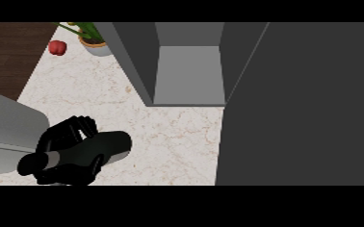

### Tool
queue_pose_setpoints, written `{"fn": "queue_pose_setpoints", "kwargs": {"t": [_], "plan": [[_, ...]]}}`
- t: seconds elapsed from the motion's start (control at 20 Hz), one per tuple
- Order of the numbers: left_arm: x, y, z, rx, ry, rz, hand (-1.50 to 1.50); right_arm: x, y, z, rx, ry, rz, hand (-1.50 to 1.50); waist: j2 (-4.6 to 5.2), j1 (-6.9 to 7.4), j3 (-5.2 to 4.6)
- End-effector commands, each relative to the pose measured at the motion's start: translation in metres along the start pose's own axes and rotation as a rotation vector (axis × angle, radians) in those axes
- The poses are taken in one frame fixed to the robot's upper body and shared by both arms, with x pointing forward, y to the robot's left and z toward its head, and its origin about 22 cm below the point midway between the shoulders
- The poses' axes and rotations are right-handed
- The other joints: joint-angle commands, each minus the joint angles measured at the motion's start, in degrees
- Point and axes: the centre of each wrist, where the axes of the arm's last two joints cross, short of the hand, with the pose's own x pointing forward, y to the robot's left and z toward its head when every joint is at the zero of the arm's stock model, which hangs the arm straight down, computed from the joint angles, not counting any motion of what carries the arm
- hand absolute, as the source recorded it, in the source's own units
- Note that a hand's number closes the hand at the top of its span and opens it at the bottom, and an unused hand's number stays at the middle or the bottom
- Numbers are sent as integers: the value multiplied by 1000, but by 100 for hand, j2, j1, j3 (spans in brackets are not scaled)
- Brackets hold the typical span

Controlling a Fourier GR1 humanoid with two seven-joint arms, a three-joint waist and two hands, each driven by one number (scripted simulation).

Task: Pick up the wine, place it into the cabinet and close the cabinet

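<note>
Curling round the wine bottle (107, 146) at about 8 o'clock in the head view, the left hand (64, 146) is gripping it with fingers wrapped over the top and thumb underneath. It is holding the dark bottle lying nearly flat, its rounded end pointing toward 2 o'clock, over the pale marbled table (92, 91). Whether the bottle is touching the table cannot be told. A grey rounded object is standing at the left edge behind the hand. The right hand is not showing anywhere.

At 12 o'clock the cabinet (188, 72) is standing open, its grey inner floor lying bare between 2 side walls, and its front lip is ending at a straight edge just above the centre. A wide dark door panel (292, 106) is filling the whole right side, from 1 o'clock down to 5 o'clock, its left edge running down beside the cabinet mouth. Open marble is lying between the bottle and the cabinet lip. At 11 o'clock a potted plant (92, 41) and a red pepper (58, 47) are sitting near the table's far edge, well apart from the hand.
</note>
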Motion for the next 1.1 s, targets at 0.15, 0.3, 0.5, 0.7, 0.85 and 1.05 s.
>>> {"fn": "queue_pose_setpoints", "kwargs": {"t": [0.15, 0.3, 0.5, 0.7, 0.85, 1.05], "plan": [[45, -36, -1, -55, 9, 10, 150, 6, -5, 20, 35, -46, -46, -150, 8, -8, 1], [58, -60, -29, -65, 32, -3, 150, 20, 4, 31, 17, -39, -35, -150, 5, -53, -1], [65, -93, -39, -113, 67, 61, 150, 10, 1, 24, 28, -52, -53, -150, 10, -55, 0], [81, -128, -55, -161, 11, 67, 150, -2, -9, 14, 20, -46, -45, -150, 19, -55, 0], [89, -145, -70, -151, 28, 100, 150, 13, -1, 18, 23, -30, -39, -150, 17, -71, -4], [100, -167, -84, -129, 36, 90, 150, 6, -10, 28, 44, -47, -42, -150, 13, -114, 2]]}}
